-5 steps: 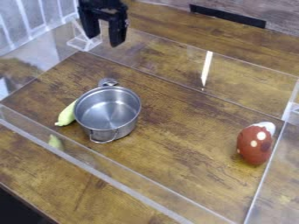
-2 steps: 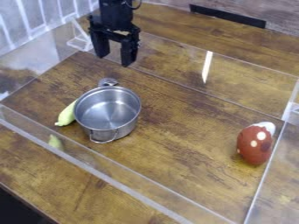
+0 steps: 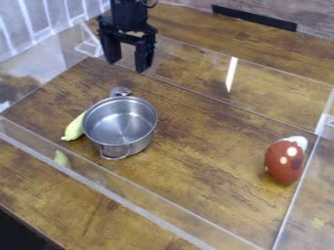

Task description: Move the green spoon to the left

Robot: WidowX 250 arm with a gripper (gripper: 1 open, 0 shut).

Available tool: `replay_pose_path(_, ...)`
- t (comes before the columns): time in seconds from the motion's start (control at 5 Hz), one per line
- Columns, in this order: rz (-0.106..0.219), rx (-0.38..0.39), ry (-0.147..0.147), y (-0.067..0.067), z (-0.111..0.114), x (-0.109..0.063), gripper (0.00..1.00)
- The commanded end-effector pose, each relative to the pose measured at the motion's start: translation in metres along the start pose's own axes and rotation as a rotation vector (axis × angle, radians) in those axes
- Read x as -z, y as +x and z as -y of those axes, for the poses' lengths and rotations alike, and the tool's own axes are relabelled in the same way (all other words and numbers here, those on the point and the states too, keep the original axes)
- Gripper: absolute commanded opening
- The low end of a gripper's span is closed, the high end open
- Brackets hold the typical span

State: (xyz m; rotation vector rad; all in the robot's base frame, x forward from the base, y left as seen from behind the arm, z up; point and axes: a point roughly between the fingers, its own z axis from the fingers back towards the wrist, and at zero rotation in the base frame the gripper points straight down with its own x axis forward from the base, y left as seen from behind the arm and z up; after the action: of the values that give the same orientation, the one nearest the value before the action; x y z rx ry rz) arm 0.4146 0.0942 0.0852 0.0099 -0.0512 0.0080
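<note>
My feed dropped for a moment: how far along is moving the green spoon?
Nothing looks done yet: the green spoon lies against the left side of the steel pot. The pincer hangs open and empty beyond the pot. Reaching, grasping and shifting the spoon left all remain.

Yellow-green spoon (image 3: 74,126) – maybe red-brown egg (image 3: 283,160)

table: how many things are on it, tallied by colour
Silver: 1, the steel pot
Yellow-green: 1, the green spoon, mostly hidden behind the pot's left side
Red-brown: 1, the egg-shaped object at the right
Total: 3, not counting the open black gripper above the wooden table
</note>
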Motion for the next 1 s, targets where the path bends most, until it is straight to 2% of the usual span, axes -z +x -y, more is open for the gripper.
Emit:
replay_pose_path(0.0, 0.115, -0.026, 0.028, 0.013, 0.0, -0.046, 1.0)
replay_pose_path(0.2, 0.07, -0.048, 0.022, 0.001, -0.004, -0.024, 1.0)
replay_pose_path(0.4, 0.049, -0.045, 0.003, -0.032, -0.008, -0.013, 1.0)
replay_pose_path(0.6, 0.066, -0.056, -0.005, -0.044, -0.012, -0.016, 1.0)
replay_pose_path(0.8, 0.051, -0.039, -0.011, -0.046, -0.011, -0.004, 1.0)
